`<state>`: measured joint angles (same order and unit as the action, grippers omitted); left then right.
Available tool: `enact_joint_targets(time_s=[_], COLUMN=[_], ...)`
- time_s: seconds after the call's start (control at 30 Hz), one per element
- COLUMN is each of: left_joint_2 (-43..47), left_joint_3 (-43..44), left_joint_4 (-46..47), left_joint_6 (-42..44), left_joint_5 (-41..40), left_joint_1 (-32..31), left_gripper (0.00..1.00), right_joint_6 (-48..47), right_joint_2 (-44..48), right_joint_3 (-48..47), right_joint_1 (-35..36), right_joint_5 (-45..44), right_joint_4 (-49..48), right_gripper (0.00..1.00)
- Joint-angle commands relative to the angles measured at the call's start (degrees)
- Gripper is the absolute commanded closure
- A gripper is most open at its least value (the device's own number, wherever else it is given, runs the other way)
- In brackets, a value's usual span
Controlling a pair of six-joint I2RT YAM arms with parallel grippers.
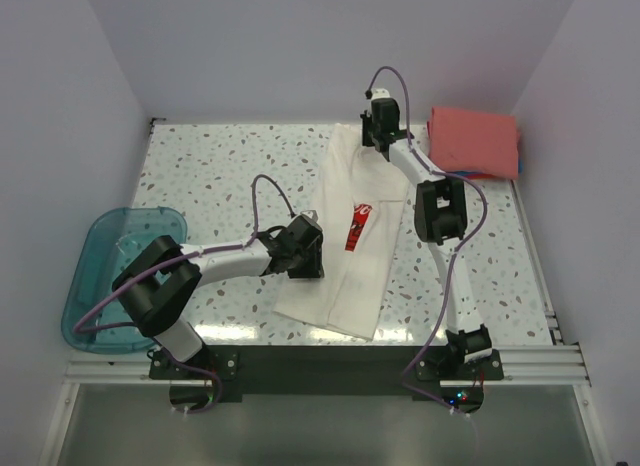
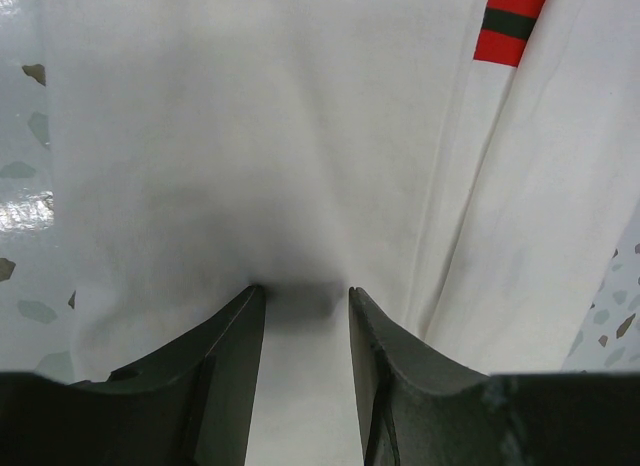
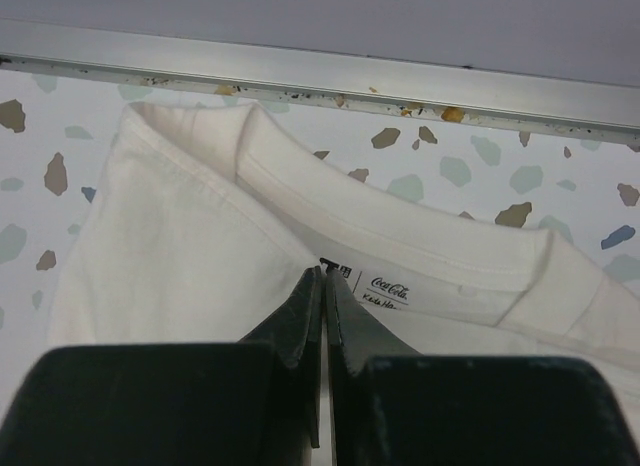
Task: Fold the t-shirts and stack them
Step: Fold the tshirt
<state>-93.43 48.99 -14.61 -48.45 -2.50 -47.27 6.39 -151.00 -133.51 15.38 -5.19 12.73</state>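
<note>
While the right gripper (image 3: pixel 323 274) clamps the collar (image 3: pixel 400 248) of the cream-white t-shirt (image 1: pixel 345 241) near the far edge of the counter (image 1: pixel 220 176), the left gripper (image 2: pixel 303 291) sits on the cloth, jaws released.

your cream-white t-shirt (image 1: pixel 340 271) is plain apart from its chest print (image 1: pixel 357 229), which is red with small white marks. in the left wrist view the print shows bright red bands crossed by a dark stripe. the neck label (image 3: pixel 385 289) is white with black script. the folded t-shirt (image 1: pixel 472 138) is coral-red, and you can see a blue edge (image 1: pixel 518 158) under it. the table (image 1: pixel 220 176) is glossy white, speckled all over with grey, teal and brown flecks. the tub (image 1: pixel 95 276) is translucent teal. the left gripper (image 2: pixel 303 296) and right gripper (image 3: pixel 323 276) both have black fingers. the cable (image 1: pixel 265 177) is purple.
</note>
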Motion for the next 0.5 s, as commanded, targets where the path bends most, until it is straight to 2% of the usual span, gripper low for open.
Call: enact_joint_targets(time_s=[0.0,0.17,0.27,0.3,0.37,0.4,0.47], left_joint_2=[-2.99,-2.02,-0.97,-0.18,1.05,2.45,4.03], left_joint_3=[-2.85,-3.29,-3.38,-3.38,-2.94,-2.59,-1.19], left_joint_4=[-2.79,-2.88,-3.4,-3.58,-3.76,-4.11,-5.07], left_joint_6=[0.19,0.11,0.11,0.28,0.72,1.07,1.86], left_joint_5=[0.13,-0.05,-0.48,-1.09,-1.8,-2.94,-4.0], left_joint_1=[0.24,0.24,0.16,0.24,0.33,0.42,0.94], left_gripper=[0.56,0.55,0.53,0.51,0.47,0.44,0.41], right_joint_6=[-1.56,-2.26,-2.44,-2.35,-2.18,-1.91,-0.86], right_joint_2=[-0.79,-0.35,0.35,0.7,1.84,3.5,5.79], right_joint_3=[-3.33,-3.86,-4.74,-5.0,-5.0,-4.92,-4.56], right_joint_1=[-0.7,-0.96,-1.05,-1.05,-1.14,-1.05,-1.05], right_joint_5=[-2.81,-3.16,-3.42,-3.6,-3.77,-4.21,-5.79], right_joint_4=[-3.33,-3.5,-3.24,-3.15,-2.28,-1.4,0.09], right_gripper=[1.0,0.9,0.65,0.47,0.33,0.2,0.09])
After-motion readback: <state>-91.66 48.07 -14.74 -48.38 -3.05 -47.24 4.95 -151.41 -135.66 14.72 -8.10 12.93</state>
